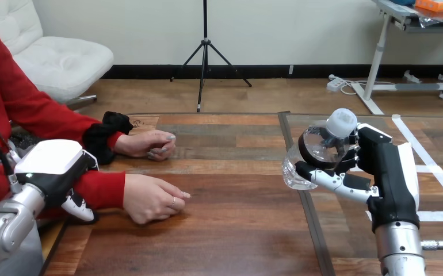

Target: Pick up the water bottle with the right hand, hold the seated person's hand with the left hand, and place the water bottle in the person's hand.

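Here we are at the bench [236,230], and the water bottle [317,146] is up off the wood, held in the robot's right hand [383,167] at the right side of our view. We see that hand's fingers [328,179] curled snugly round the clear body, the bottle tilted so that its white cap [342,122] points up and slightly right. Over at the left, the left hand [55,164] sits on top of the person's red sleeve [95,188], white back upward, and we can make out one of its fingers [80,208] hooking down the near side of the forearm, so it clasps that arm just behind the wrist. Just ahead of it, the person's nearer hand [153,198] rests on the bench, loosely closed, knuckles up. The person's farther hand [150,144] lies on the wood beyond it, also closed. The bottle is well apart from both of them, with bare bench between
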